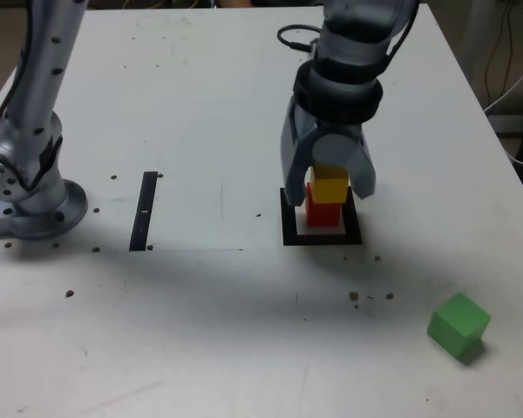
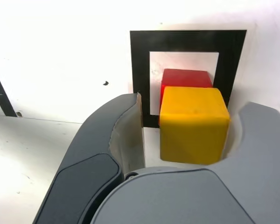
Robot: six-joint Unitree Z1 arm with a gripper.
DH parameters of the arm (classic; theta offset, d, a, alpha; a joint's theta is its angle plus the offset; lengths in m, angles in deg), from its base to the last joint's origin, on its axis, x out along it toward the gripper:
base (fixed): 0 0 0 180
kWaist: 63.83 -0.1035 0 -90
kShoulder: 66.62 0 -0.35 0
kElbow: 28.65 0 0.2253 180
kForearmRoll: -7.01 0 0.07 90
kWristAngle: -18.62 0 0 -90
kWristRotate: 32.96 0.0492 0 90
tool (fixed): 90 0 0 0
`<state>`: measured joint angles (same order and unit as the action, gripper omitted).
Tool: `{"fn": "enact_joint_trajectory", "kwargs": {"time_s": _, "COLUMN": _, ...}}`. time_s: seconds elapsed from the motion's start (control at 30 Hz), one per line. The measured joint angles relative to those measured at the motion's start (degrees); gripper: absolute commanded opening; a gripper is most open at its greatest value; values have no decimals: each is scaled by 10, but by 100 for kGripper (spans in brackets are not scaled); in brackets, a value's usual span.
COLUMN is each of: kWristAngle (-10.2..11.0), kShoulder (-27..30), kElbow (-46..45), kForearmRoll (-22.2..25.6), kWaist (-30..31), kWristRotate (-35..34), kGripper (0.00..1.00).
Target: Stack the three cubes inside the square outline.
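— What do we see in the square outline (image 1: 322, 237)?

— We see the red cube (image 1: 323, 212) inside its white centre, with the yellow cube (image 1: 331, 184) stacked on top.

— And the gripper (image 1: 327, 178)?

— It straddles the yellow cube, jaws parted, a gap showing on one side. The green cube (image 1: 458, 325) lies well apart on the table (image 1: 200, 104).

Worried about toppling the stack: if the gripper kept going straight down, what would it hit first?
Probably the yellow cube, sitting between the open gripper jaws atop the red cube; depth is unclear.
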<state>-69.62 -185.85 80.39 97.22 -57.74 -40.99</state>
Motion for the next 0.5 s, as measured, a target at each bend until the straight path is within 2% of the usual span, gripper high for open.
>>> {"fn": "enact_joint_trajectory", "kwargs": {"time_s": 0.3, "kWristAngle": -3, "kShoulder": 5, "kElbow": -15, "kForearmRoll": 0, "kWaist": 0, "kWristRotate": -7, "kGripper": 100}}
{"fn": "enact_joint_trajectory", "kwargs": {"time_s": 0.5, "kWristAngle": -7, "kShoulder": 33, "kElbow": -17, "kForearmRoll": 0, "kWaist": 5, "kWristRotate": -6, "kGripper": 100}}
